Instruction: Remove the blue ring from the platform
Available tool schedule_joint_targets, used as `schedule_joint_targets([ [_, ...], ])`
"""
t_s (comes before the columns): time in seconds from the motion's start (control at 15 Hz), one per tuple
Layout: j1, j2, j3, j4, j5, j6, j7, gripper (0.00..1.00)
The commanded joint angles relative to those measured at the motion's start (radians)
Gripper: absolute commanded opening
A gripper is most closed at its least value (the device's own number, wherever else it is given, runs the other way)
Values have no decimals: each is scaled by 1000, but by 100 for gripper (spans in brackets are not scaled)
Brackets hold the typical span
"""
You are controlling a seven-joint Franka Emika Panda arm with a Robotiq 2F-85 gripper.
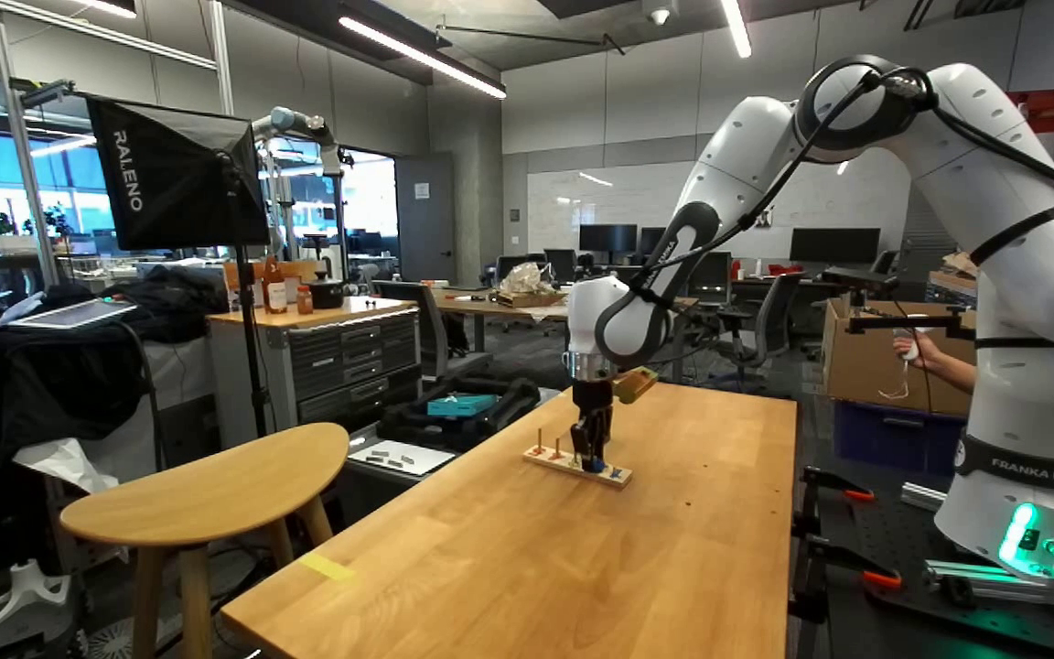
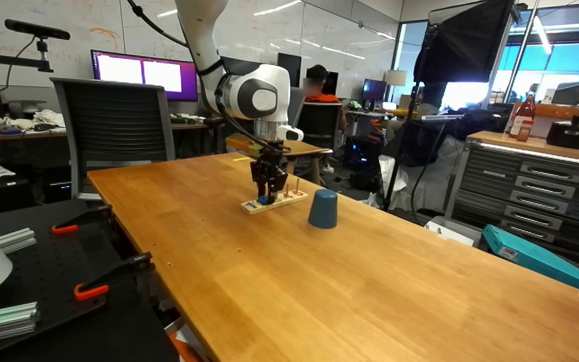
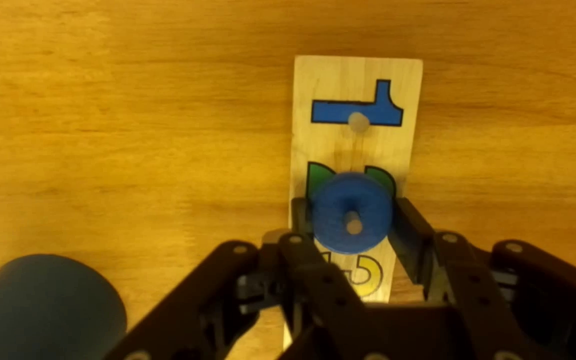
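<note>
The blue ring (image 3: 332, 212) sits around a wooden peg on the pale platform (image 3: 318, 70), over a green numeral. It shows as a small blue patch between the fingers in both exterior views (image 1: 593, 465) (image 2: 263, 200). My gripper (image 3: 353, 217) points down, with one black finger against each side of the ring; it looks shut on it. The ring looks level and low on the peg; whether it touches the platform I cannot tell. The platform lies flat on the table in both exterior views (image 1: 553, 464) (image 2: 280, 202). The fingers hide part of it.
A blue-grey cup stands upside down beside the platform in an exterior view (image 2: 323, 208) and in the wrist view (image 3: 43, 310). Several other thin pegs rise from the platform, one at the blue numeral (image 3: 358, 122). The wooden table (image 2: 350, 281) has black-and-orange clamps (image 2: 91, 291) along one edge.
</note>
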Motion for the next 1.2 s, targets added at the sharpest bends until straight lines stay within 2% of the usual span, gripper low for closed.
schedule_joint_targets([
  [0.0,-1,-56,14,13,24,-40,-23,18],
  [0.27,-4,-103,-5,12,12,-29,-14,18],
  [0.4,-6,-103,-37,16,-9,-14,-4,18],
  [0.47,-18,-85,-54,56,-16,-35,-14,18],
  [0.73,-48,-23,-112,94,-48,-36,-33,18],
  [1.13,-97,43,-113,117,-40,-50,-75,18],
])
